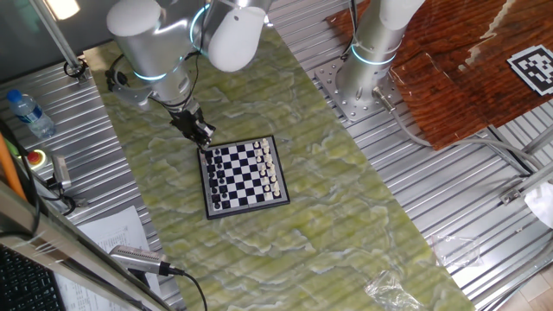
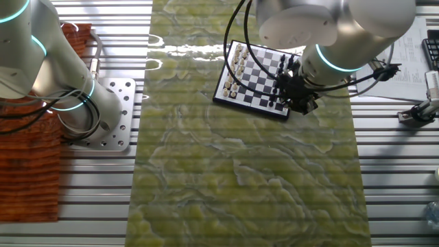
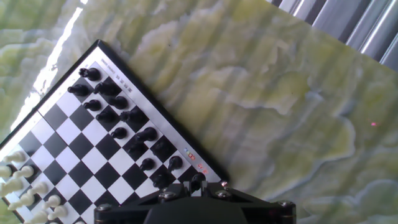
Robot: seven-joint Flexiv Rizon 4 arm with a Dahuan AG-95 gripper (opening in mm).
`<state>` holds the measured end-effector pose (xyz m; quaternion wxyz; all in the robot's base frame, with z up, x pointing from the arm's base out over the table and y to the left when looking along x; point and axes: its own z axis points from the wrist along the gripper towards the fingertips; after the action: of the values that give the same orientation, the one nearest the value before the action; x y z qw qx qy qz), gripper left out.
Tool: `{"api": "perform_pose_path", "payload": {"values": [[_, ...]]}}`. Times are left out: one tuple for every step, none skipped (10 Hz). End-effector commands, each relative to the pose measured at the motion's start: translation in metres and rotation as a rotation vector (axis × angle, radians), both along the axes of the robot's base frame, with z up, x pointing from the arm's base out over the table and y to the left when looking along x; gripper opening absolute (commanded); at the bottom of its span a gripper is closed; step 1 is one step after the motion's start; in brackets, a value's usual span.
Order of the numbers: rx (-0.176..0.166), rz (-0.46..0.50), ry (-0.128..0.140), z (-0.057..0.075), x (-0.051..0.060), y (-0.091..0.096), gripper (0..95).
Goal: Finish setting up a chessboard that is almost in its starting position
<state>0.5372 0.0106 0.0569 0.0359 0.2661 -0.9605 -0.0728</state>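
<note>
The chessboard (image 1: 244, 206) lies on the green mat, with white pieces (image 1: 270, 168) along its right side and black pieces (image 1: 216, 177) along its left. It also shows in the other fixed view (image 2: 255, 74) and in the hand view (image 3: 93, 144). My gripper (image 1: 206, 138) is low over the board's far left corner, on the black side (image 2: 295, 96). In the hand view my gripper (image 3: 196, 185) has its fingers close on either side of a black piece (image 3: 197, 180) at the corner square by the rim. Black pieces (image 3: 118, 115) fill two rows there.
A second arm's base (image 1: 363, 60) stands on a metal plate at the back. A brown cloth (image 1: 458, 69) with a code tag (image 1: 534, 67) lies at the back right. A water bottle (image 1: 24, 111), a red button (image 1: 36, 158) and papers are at the left.
</note>
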Motion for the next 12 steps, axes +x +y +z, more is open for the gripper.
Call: {"api": "perform_pose_path", "payload": {"values": [[-0.007, -0.005, 0.000, -0.0027, -0.0030, 0.0006, 0.0], [-0.010, -0.003, -0.001, -0.0033, -0.0042, 0.0003, 0.0], [-0.009, 0.000, -0.001, -0.0043, -0.0064, -0.0002, 0.0], [-0.010, 0.001, -0.002, -0.0052, -0.0077, -0.0004, 0.0], [-0.010, 0.000, -0.002, -0.0064, -0.0081, -0.0005, 0.0], [-0.012, 0.001, -0.002, -0.0077, -0.0081, -0.0005, 0.0], [-0.012, 0.001, -0.004, -0.0094, -0.0082, -0.0004, 0.0], [-0.010, 0.000, -0.005, -0.0102, -0.0082, -0.0003, 0.0], [-0.010, 0.000, -0.006, -0.0102, -0.0082, -0.0003, 0.0], [-0.010, -0.002, -0.007, -0.0101, -0.0082, -0.0003, 0.0], [-0.011, -0.002, -0.007, -0.0101, -0.0082, -0.0003, 0.0], [-0.012, -0.001, -0.007, -0.0101, -0.0082, -0.0003, 0.0]]}}
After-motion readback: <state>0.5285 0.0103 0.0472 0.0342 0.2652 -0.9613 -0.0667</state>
